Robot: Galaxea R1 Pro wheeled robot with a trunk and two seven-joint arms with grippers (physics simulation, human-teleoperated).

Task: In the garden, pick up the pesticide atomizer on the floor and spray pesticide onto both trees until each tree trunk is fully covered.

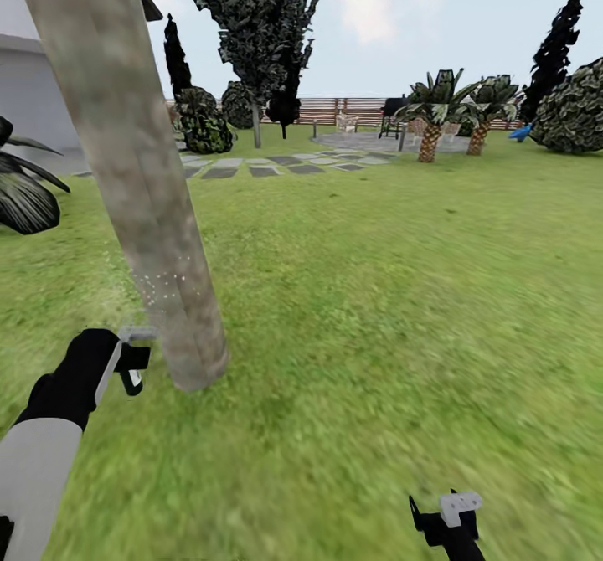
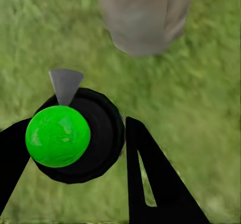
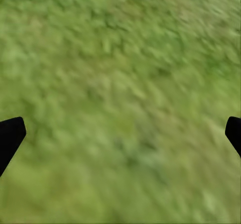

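- The left gripper (image 1: 134, 360) is low on the left, just beside the bottom of the tree trunk (image 1: 134, 167).
- In the left wrist view, its two black fingers (image 2: 150, 184) sit one on each side of the pesticide atomizer (image 2: 75, 138) and pinch it. The atomizer has a round black body and a bright green ball top.
- A small grey nozzle (image 2: 65, 83) sticks out of the atomizer toward the tree trunk (image 2: 143, 15), which is close but not touching it.
- Tiny white dots of spray (image 1: 163, 285) show on the lower part of the trunk, just above the left gripper.
- The trunk leans a little and stands on the grass (image 1: 377, 310).
- The right gripper (image 1: 448, 519) is near, low on the right, well apart from the trunk.
- In the right wrist view, its fingers (image 3: 10, 136) are spread wide with only grass (image 3: 120, 93) between them.
- Far away is a brown fence (image 1: 335, 110), dark trees and small palms (image 1: 431, 121).
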